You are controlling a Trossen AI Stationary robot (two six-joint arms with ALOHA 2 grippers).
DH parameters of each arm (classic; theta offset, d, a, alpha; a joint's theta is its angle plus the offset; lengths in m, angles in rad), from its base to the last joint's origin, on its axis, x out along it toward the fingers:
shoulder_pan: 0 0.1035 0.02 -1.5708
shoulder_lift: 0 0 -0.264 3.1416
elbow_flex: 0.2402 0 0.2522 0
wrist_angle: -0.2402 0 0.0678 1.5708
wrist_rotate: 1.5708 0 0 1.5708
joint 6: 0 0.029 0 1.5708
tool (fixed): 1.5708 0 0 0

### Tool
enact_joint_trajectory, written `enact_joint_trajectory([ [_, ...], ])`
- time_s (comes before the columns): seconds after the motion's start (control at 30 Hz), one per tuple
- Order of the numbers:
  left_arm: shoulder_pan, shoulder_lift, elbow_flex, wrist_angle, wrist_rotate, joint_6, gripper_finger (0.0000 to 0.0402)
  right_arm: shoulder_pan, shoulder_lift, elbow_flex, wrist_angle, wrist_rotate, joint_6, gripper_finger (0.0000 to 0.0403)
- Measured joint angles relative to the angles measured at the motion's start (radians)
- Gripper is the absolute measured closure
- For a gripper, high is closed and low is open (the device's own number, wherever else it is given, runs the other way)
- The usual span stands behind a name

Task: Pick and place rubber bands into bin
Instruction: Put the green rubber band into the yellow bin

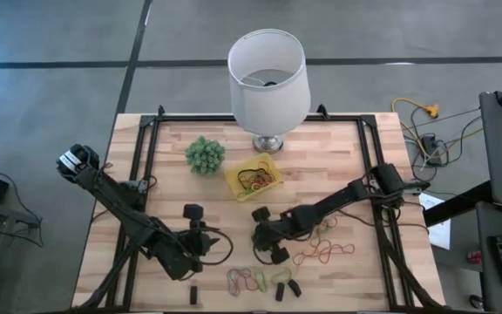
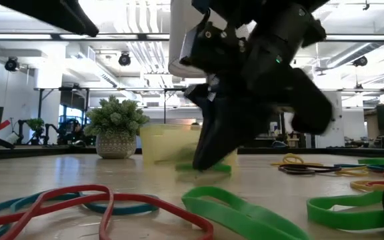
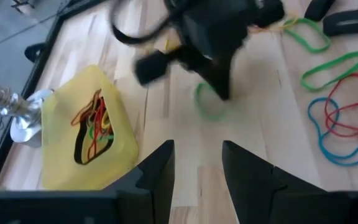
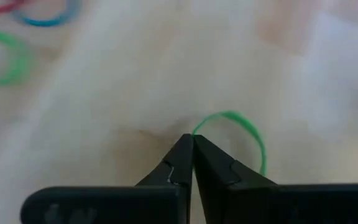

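Near the counter's middle, the right hand [image 4: 192, 155] had pinched shut on a thin green rubber band [image 4: 244, 127], presumably to carry it to the shallow yellow bin [image 1: 234, 181] by the back edge, while the left hand [image 3: 196, 163] waited apart.

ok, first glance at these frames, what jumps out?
The right gripper, fingers pinched shut on a thin green rubber band, low over the wooden table's middle. Behind it, the small shallow yellow bin already holds a tangle of bands, beside the tall white lamp. The left gripper waits open, facing the right one.
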Motion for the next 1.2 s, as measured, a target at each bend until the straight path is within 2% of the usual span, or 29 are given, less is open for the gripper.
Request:
enact_joint_trajectory([
  [0.23, 0.0, 0.001, -0.012, -0.09, 0.022, -0.122, 0.0283, 0.002, -0.112, -0.006, -0.053, 0.185, -0.017, 0.0395],
  [0.4, 0.0, 0.001, -0.034, -0.087, 0.028, -0.127, 0.0283, -0.019, -0.189, -0.006, -0.039, 0.311, -0.102, 0.0395],
  [0.57, 0.0, 0.001, -0.054, -0.081, 0.033, -0.129, 0.0283, -0.081, -0.239, -0.006, -0.034, 0.378, -0.154, 0.0395],
  [0.77, 0.0, 0.001, -0.057, -0.073, 0.034, -0.129, 0.0283, -0.201, -0.251, -0.004, -0.035, 0.369, -0.17, 0.0395],
  [1.03, 0.0, 0.001, -0.057, -0.068, 0.035, -0.129, 0.0283, -0.339, -0.251, -0.006, -0.034, 0.218, -0.096, 0.0395],
  [1.2, 0.0, 0.001, -0.057, -0.068, 0.035, -0.129, 0.0283, -0.381, -0.251, -0.015, -0.039, 0.193, -0.033, 0.0394],
])
